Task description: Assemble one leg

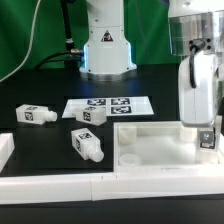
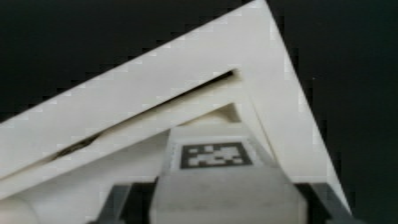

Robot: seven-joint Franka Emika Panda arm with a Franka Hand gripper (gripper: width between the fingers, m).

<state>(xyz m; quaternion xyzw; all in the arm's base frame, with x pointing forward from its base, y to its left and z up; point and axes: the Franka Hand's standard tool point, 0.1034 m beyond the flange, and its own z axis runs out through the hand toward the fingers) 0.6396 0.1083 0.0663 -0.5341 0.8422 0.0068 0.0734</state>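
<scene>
My gripper (image 1: pixel 193 58) is shut on a white table leg (image 1: pixel 197 100) and holds it upright at the exterior view's right. The leg's lower end, with a marker tag, hangs over the right part of the white square tabletop (image 1: pixel 150 133). In the wrist view the leg (image 2: pixel 217 185) sits between my two dark fingers (image 2: pixel 125 203), tag facing the camera, with a corner of the tabletop (image 2: pixel 214 60) beyond it. Whether the leg touches the tabletop I cannot tell. Three more white legs lie loose: one at the left (image 1: pixel 35 114), one in the middle (image 1: pixel 92 116), one nearer (image 1: pixel 86 145).
The marker board (image 1: pixel 110 104) lies behind the legs, in front of the robot base (image 1: pixel 105 50). A white wall piece (image 1: pixel 5 152) stands at the left edge and a white strip (image 1: pixel 60 186) runs along the front. The table is black.
</scene>
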